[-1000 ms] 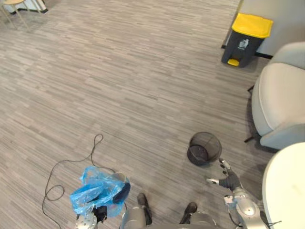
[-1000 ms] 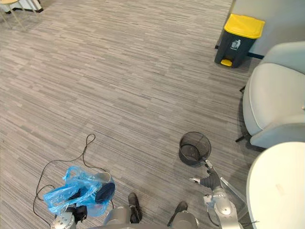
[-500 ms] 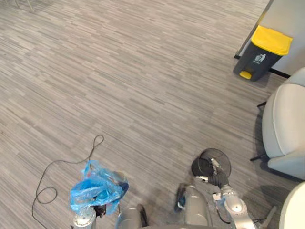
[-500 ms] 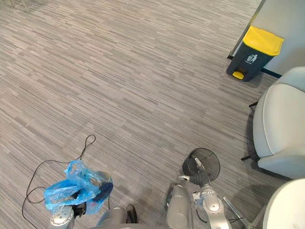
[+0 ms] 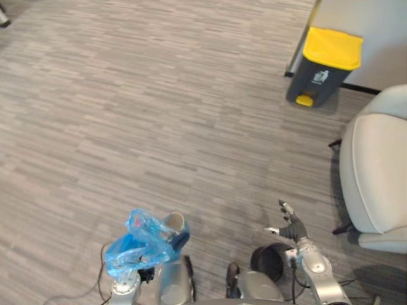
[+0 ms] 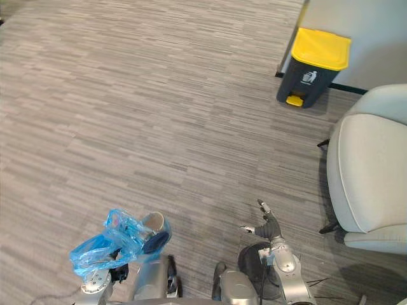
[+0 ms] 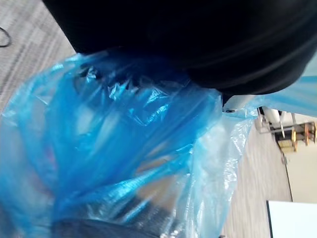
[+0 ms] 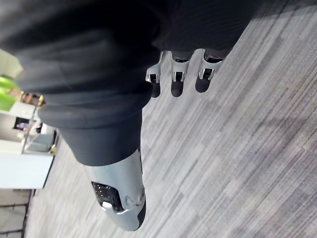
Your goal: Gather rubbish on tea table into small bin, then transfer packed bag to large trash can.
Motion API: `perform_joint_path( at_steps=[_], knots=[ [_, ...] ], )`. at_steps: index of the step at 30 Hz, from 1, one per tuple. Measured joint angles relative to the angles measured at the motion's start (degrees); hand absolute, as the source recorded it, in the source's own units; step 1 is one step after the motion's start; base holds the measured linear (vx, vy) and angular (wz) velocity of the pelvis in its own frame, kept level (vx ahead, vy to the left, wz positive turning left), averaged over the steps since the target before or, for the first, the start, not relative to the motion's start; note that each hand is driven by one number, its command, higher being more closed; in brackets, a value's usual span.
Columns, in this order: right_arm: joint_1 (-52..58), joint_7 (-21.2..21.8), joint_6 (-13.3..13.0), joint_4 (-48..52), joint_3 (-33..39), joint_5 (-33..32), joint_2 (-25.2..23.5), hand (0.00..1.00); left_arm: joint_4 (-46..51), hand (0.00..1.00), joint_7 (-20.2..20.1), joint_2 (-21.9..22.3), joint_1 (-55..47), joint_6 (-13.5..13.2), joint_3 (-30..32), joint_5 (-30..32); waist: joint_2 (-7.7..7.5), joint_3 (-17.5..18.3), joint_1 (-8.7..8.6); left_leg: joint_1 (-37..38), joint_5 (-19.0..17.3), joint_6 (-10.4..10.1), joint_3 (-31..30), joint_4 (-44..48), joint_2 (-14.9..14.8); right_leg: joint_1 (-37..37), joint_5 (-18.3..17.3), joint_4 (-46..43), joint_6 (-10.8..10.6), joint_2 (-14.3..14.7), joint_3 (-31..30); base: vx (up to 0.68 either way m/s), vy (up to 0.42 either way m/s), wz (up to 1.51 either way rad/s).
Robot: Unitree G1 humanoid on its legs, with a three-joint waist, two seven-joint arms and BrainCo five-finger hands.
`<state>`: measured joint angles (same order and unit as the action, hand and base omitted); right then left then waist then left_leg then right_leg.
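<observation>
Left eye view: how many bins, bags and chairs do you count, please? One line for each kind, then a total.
Bins: 2, a yellow-lidded pedal trash can and a black mesh bin
Bags: 1, a blue plastic bag
Chairs: 1, a light grey armchair
Total: 4

Floor (image 5: 159,114): grey covering laid in narrow streaks of lighter and darker tone, running across the whole scene; the same streaked surface appears in the right wrist view (image 8: 237,148).

Armchair (image 5: 375,165): pale grey, upholstered and rounded, standing at the robot's right on thin dark legs (image 5: 335,145), partly cut off by the picture's edge.

Wall (image 5: 381,19): plain and pale, at the far right, behind the armchair. A dark skirting strip (image 5: 362,89) runs along its foot where it meets the floor.
</observation>
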<state>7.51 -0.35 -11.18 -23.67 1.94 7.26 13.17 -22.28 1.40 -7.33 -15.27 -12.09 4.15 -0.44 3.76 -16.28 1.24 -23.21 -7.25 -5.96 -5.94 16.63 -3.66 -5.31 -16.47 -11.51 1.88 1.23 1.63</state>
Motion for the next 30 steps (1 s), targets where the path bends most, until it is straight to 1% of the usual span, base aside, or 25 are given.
perform_joint_path(
  at_steps=[1,2,3,5,6,7,9,10,12,13,14,15,16,17,18,19,20,21,23,24,25,27,28,29,30],
  knots=[
    [0.3,-0.6,0.3,-1.0,-0.1,0.0,-1.0,0.0,0.0,1.0,0.0,-0.3,-0.1,0.1,0.4,0.0,-1.1,0.6,0.36,0.0,4.3,-0.5,1.7,4.7,0.4,-0.5,-3.7,-3.2,-1.0,-1.1,-3.0,0.61,0.365,-1.11],
    [0.7,-0.6,0.3,-1.0,-0.1,0.0,-1.6,0.0,0.3,1.0,0.0,-0.4,0.0,0.1,0.5,0.0,-2.67,1.1,0.7,0.1,3.4,0.7,3.3,6.2,1.3,-0.3,-5.2,-4.5,-1.8,-2.8,-4.0,0.53,0.261,-0.98],
    [2.6,-0.6,0.2,-0.5,-0.1,0.1,-2.4,0.0,1.9,1.0,0.0,-0.5,0.0,0.3,0.4,0.1,-5.43,2.3,0.73,0.3,0.4,2.7,6.7,8.6,3.0,1.1,-7.4,-8.9,-3.7,-6.1,-5.4,0.54,0.208,-0.93],
    [2.9,-0.5,0.3,-0.1,-0.3,0.1,-2.9,0.0,3.8,1.0,0.0,-0.5,0.1,0.4,0.2,0.1,-6.17,2.1,1.11,2.5,-4.3,4.9,10.6,11.8,2.7,7.4,-5.1,-24.8,-8.2,-7.7,-6.2,0.52,0.214,-1.03],
    [2.7,-0.6,0.3,-0.5,-0.3,0.2,-3.5,0.0,3.7,1.0,0.1,-1.5,0.1,0.5,0.0,0.1,-6.24,1.7,0.42,6.2,-6.9,6.4,12.0,12.6,2.6,11.8,-0.2,-37.1,-14.5,-8.8,-6.4,0.48,0.198,-0.73],
    [2.5,-0.6,0.3,-1.4,-0.4,0.3,-3.9,0.0,3.7,1.0,0.2,-2.6,0.0,0.6,-0.2,0.1,-6.26,1.4,-0.74,10.7,-9.0,7.3,12.8,12.3,2.6,14.8,-0.6,-46.0,-12.2,-10.2,-3.7,0.48,0.176,-0.52],
    [2.4,-0.6,0.4,-2.0,-0.9,0.3,-3.7,0.0,3.8,1.0,0.8,-3.0,0.0,0.4,-0.2,0.0,-5.77,1.2,-1.79,17.0,-10.9,7.7,14.4,9.2,1.7,19.0,-2.3,-48.2,-6.5,-11.6,2.7,0.45,0.108,-0.4],
    [2.2,-0.6,0.4,-2.0,-1.1,0.4,-3.7,0.0,3.9,1.0,1.2,-3.3,0.0,0.4,0.0,0.0,-5.37,1.0,-1.92,18.6,-11.3,7.7,14.6,7.8,1.6,20.8,-2.8,-46.9,-6.0,-11.6,4.4,0.61,0.059,-0.34],
    [1.5,-0.6,0.4,-2.0,-1.2,1.3,-3.6,0.0,3.8,1.0,1.4,-4.1,0.8,0.4,0.0,0.0,-5.41,1.1,-2.98,22.6,-11.6,7.1,14.9,3.2,1.0,26.3,-3.2,-36.2,-5.4,-11.1,10.3,0.58,-0.003,0.01],
    [0.7,-0.6,0.4,-2.8,-1.1,1.9,-2.9,0.0,3.0,1.0,1.3,-4.1,2.2,0.4,0.4,0.0,-4.95,0.8,-3.42,25.1,-11.6,6.4,14.9,1.1,0.1,29.1,-0.8,-24.9,-4.6,-9.7,12.3,0.46,-0.031,0.12],
    [0.5,-0.6,0.5,-3.3,-1.0,1.9,-2.6,0.0,2.3,1.0,1.3,-4.0,2.8,0.4,0.4,0.0,-4.57,0.5,-3.47,26.2,-11.6,5.7,14.8,0.5,-0.5,29.8,1.3,-20.1,-4.3,-8.8,12.5,0.61,-0.065,0.13],
    [0.5,-0.6,0.5,-3.6,-0.5,1.9,-2.4,0.0,1.4,1.0,1.3,-3.8,3.3,0.4,0.4,0.0,-4.52,0.5,-3.55,28.2,-11.8,4.2,14.5,-0.6,-1.0,30.0,5.7,-12.7,-3.9,-7.1,13.0,0.81,-0.145,0.25],
    [1.1,-0.6,0.5,-3.9,0.1,2.1,-2.1,0.0,1.2,1.0,1.3,-3.7,3.4,0.4,0.4,0.1,-4.43,0.7,-3.73,31.7,-12.8,1.9,13.4,-0.7,-1.9,29.1,17.8,-6.8,0.0,-5.2,12.5,0.68,-0.132,0.26],
    [1.3,-0.6,0.5,-4.1,0.2,2.1,-2.0,0.0,1.1,1.0,1.3,-3.7,3.4,0.4,0.4,0.1,-4.31,0.8,-3.82,32.1,-13.0,1.5,13.2,-0.3,-2.1,28.8,20.2,-7.2,1.9,-5.0,12.3,0.87,-0.168,0.14],
    [0.8,-0.6,1.1,-4.8,0.5,2.3,-1.0,0.0,-0.5,1.0,1.3,-2.4,4.2,0.4,0.1,0.1,-1.48,1.0,-3.55,32.3,-12.2,-1.0,12.4,2.5,-4.6,28.8,16.9,-11.9,2.1,-3.9,14.0,0.56,-0.105,0.1],
    [0.5,-0.6,1.2,-4.7,0.5,2.3,-1.0,0.0,-1.1,1.0,1.1,-2.2,5.1,0.5,-0.2,0.1,-1.54,0.9,-3.94,28.9,-8.0,-3.6,11.7,10.9,-4.9,27.9,12.4,-14.8,2.5,-4.6,14.3,0.82,-0.194,0.07],
    [0.4,-0.6,1.4,-4.7,0.5,2.3,-0.9,0.0,-1.2,1.0,1.2,-1.7,5.3,0.5,-0.2,0.1,-1.36,0.8,-3.93,26.8,-4.5,-3.3,11.4,16.8,-5.3,26.2,11.1,-14.5,2.7,-4.3,14.3,0.65,-0.195,-0.02],
    [-0.1,-0.8,1.6,-4.7,0.4,2.3,-1.0,0.0,-1.2,1.0,1.1,-0.5,5.0,0.5,-0.3,0.1,-0.78,0.5,-3.31,20.6,-1.3,-1.5,10.9,33.9,-7.8,19.7,9.7,-10.9,3.3,-2.6,13.8,0.76,-0.197,-0.2],
    [-0.8,-1.0,1.6,-4.5,0.4,1.9,-2.0,0.0,-1.2,1.0,1.1,-0.2,5.1,0.5,-0.3,0.1,-1.45,-0.2,-3.07,15.6,-4.9,0.3,11.4,43.9,-9.2,12.4,9.4,-6.7,3.7,-1.2,12.9,0.61,-0.095,-0.26],
    [-0.9,-1.1,1.3,-3.8,0.5,1.6,-2.6,0.0,-1.1,1.0,1.0,-0.2,5.1,0.4,-0.3,0.1,-2.82,-0.6,-2.09,12.2,-6.5,2.2,12.9,44.3,-8.7,7.4,9.3,-3.1,3.8,-1.1,11.8,0.57,-0.057,-0.42],
    [-1.1,-1.2,1.1,-3.5,0.6,1.0,-2.5,0.0,-0.7,1.0,0.9,-0.2,5.1,0.4,-0.4,0.1,-3.61,-0.5,-0.95,8.1,-7.3,3.6,13.9,40.6,-7.7,3.9,9.2,0.4,3.8,-1.1,10.4,0.65,-0.026,-0.58],
    [-1.6,-1.6,0.8,-3.7,1.5,0.0,-2.2,0.0,-0.5,1.0,0.6,-0.2,5.1,0.4,-0.4,0.1,-3.71,-0.5,0.15,3.1,-7.4,3.8,13.7,31.7,-5.8,1.2,8.2,3.2,2.5,-1.3,8.6,0.46,0.055,-0.64],
    [-2.2,-2.1,0.8,-4.3,2.3,0.0,-2.2,0.0,-0.6,1.0,0.5,-0.3,5.0,0.4,-0.1,0.1,-3.53,-0.6,1.15,0.3,-6.9,3.1,12.5,23.1,-4.0,-0.3,6.2,4.1,0.7,-1.8,7.2,0.52,0.177,-0.77],
    [-2.7,-2.2,0.9,-4.6,3.4,0.0,-1.9,0.0,-0.7,1.0,0.3,0.1,4.5,0.5,-0.1,0.1,-2.43,-0.5,1.31,0.6,-2.7,1.7,10.2,10.3,-2.6,-2.0,4.2,3.9,-1.1,-1.7,5.9,0.63,0.231,-0.75],
    [-2.6,-2.2,0.9,-4.6,3.8,0.0,-1.6,0.0,-0.5,1.0,0.1,0.3,3.8,0.4,-0.1,0.0,-1.37,-0.4,1.31,1.0,3.0,2.3,9.0,4.8,-2.4,-3.0,2.9,3.5,-1.8,-1.0,5.3,0.42,0.193,-0.61]
  ],
)
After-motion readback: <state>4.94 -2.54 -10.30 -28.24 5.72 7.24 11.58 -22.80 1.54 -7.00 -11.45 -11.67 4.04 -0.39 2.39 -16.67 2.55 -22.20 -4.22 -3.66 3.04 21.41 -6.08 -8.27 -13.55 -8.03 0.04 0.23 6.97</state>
